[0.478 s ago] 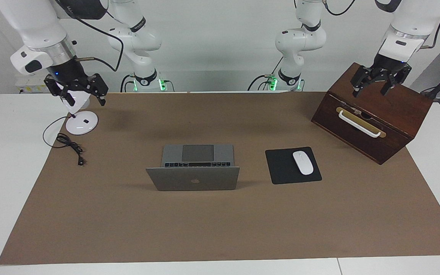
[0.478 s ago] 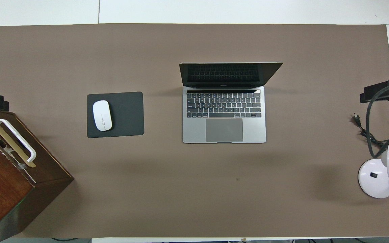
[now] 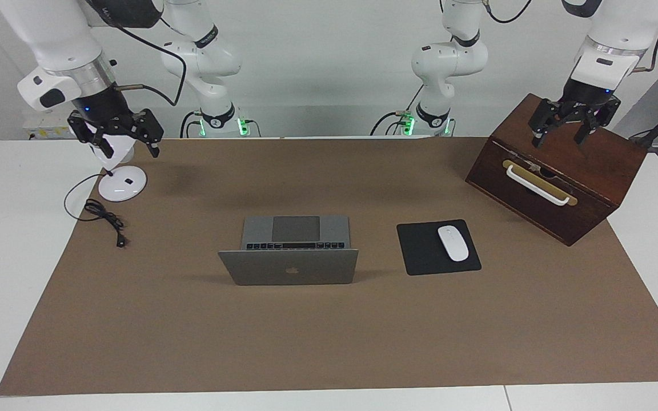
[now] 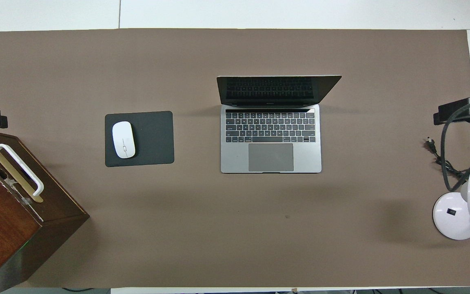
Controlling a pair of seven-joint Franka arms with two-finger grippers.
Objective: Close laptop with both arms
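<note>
I see my left gripper (image 3: 570, 127) open and empty above the wooden box (image 3: 569, 177), my right gripper (image 3: 116, 136) open over the white lamp (image 3: 121, 184). The laptop (image 3: 290, 254) stands open mid-mat, beside the mouse pad (image 3: 423, 251), well apart from both.

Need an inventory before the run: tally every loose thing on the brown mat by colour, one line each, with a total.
Silver-grey: 1, the laptop
Black: 1, the mouse pad
White: 2, the mouse and the desk lamp
Dark brown: 1, the wooden box
Total: 5
</note>
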